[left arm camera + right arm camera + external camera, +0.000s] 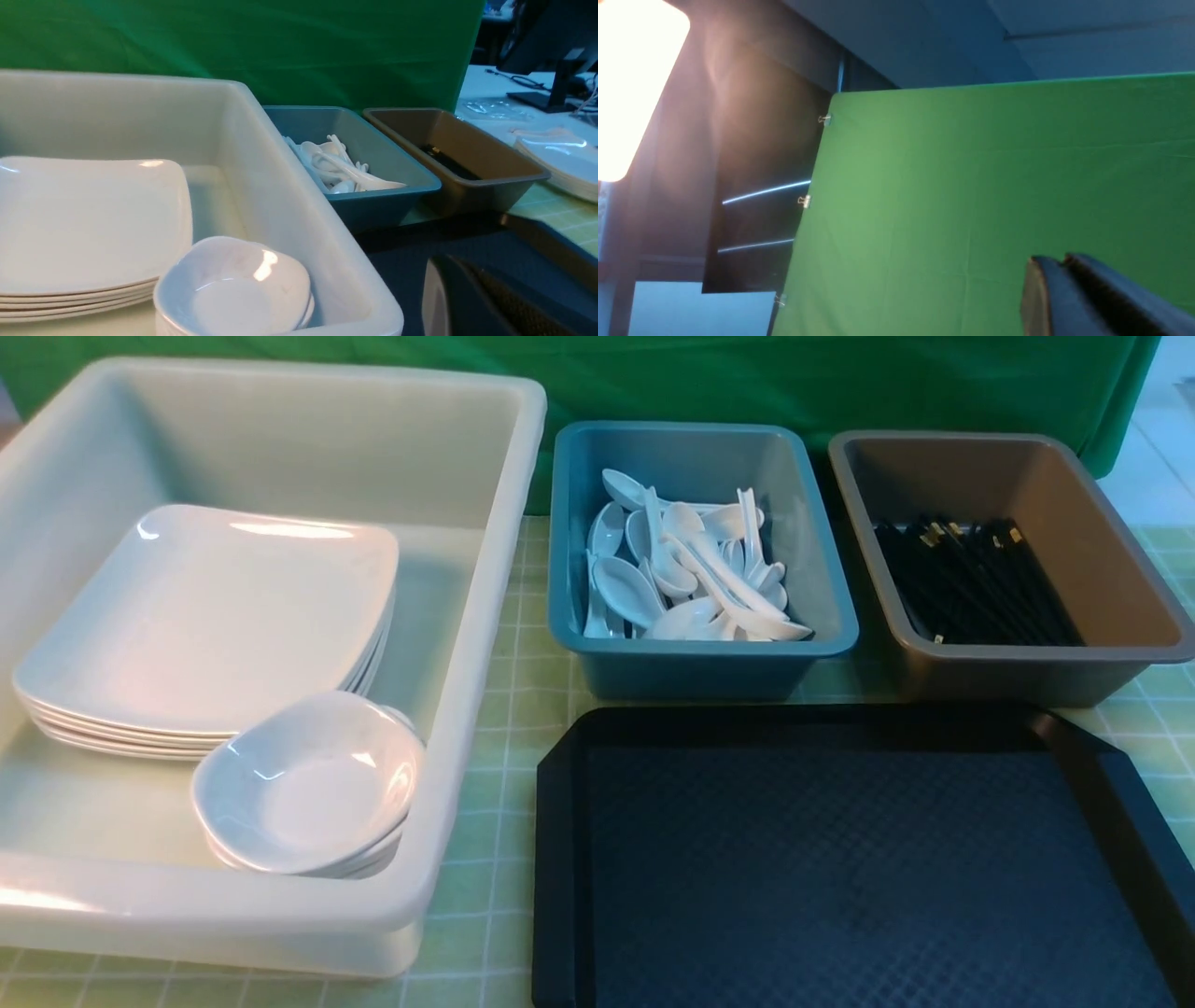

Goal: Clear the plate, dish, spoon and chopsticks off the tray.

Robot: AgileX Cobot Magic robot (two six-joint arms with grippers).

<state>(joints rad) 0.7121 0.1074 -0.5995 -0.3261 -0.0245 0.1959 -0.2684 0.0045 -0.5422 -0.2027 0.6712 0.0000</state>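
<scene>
1. Tray sits on the bench at front right; its diamond-textured floor is bare, nothing on it in front view.
2. Big white tub stands left of the tray. In it: a stack of square plates w/ the top plate facing up, and just in front, overlapping the stack's near corner, a stack of small deep dishes.
3. Teal tub is behind the tray, betw. white tub and grey tub. Holds a heap of white spoons, lying every which way.
4. Grey tub is right of the teal one, also behind the tray. Black chopsticks lie bundled in it, gold bands toward the far end.
5. My left end effector: only a dark finger part w/ a pale edge shows at the corner of the left wrist view, over the tray's dark surface beside the white tub. It's shut; nothing seen in it.
6. My right end effector: wrist cam points up at the green backdrop and ceiling; two dark fingers show pressed side by side, no gap betw. them, nothing held.
7. Neither arm shows in the front view.
</scene>
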